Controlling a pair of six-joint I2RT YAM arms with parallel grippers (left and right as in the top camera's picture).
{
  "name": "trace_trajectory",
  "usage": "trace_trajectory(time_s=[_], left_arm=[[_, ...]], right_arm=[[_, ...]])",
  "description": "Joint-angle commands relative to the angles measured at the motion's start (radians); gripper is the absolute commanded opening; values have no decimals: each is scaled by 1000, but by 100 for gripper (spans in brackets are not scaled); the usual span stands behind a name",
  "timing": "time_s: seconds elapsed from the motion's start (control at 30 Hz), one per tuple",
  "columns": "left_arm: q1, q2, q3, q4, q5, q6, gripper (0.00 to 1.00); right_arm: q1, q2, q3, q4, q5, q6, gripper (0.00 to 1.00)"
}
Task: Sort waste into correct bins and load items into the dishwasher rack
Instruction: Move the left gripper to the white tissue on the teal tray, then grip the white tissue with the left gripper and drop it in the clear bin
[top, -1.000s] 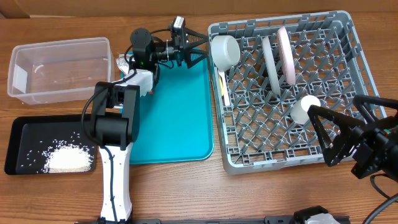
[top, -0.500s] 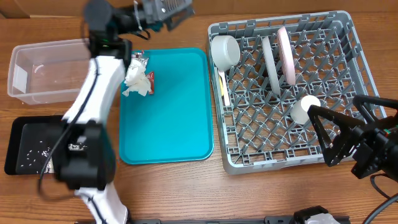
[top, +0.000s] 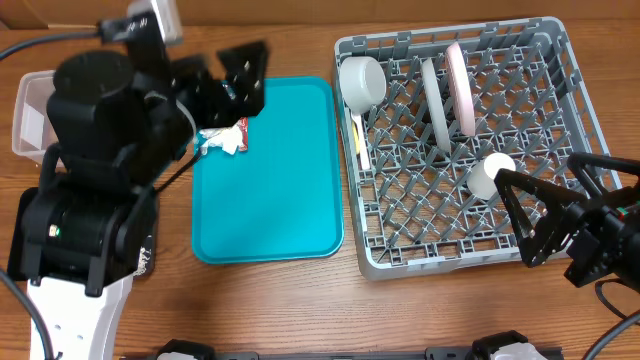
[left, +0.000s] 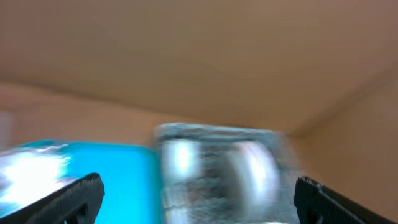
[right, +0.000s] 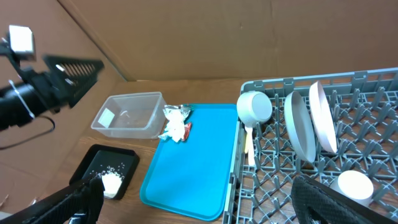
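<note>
Dishwasher rack (top: 450, 262) sits just right of the teal tray (top: 280, 190) and is loaded: two plates on edge, two cups, and cutlery along the side nearest the tray. Clear tub (right: 127, 115) lies off the tray's far-left corner, and the black tray (right: 124, 163) off its near-left side. The left arm is reared up over both bins and hides most of them from overhead. Left claw (top: 250, 80): spread fully, holding nothing, hanging above the tray's far-left corner and pointing toward the rack. Its own camera is blurred and shows only two finger ends with nothing between. Right claw (top: 537, 167): likewise wide apart and bare, over the rack's near-right part, well apart from the tray. Remaining waste: crumpled napkin (right: 175, 132) and foil wrapper (right: 185, 126), touching, on the tray's far-left corner, beneath the left claw and slightly nearward of it. The pair runs roughly along the tray's long edge. Left arm is clearly nearer, so the next pick is judged to be its. Rice (right: 111, 182) is already heaped in the black tray.
</note>
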Motion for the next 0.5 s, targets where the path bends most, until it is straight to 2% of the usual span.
trace_trajectory(time_s=[0.0,0.1,0.2,0.3,0.47], left_arm=[[2,84,-11,-150,-409,205,100],[4,167,-11,-258,-428,204,100],[4,269,-11,-307,-373,226,100],[4,385,-11,-316,-357,276,92],[5,589,-11,-253,-357,273,81]], right_arm=[[4,-2,2,4,10,2,100],[4,-2,2,4,10,1,100],[4,-2,2,4,10,1,100],[4,-2,2,4,10,1,100],[4,-2,2,4,10,2,100]])
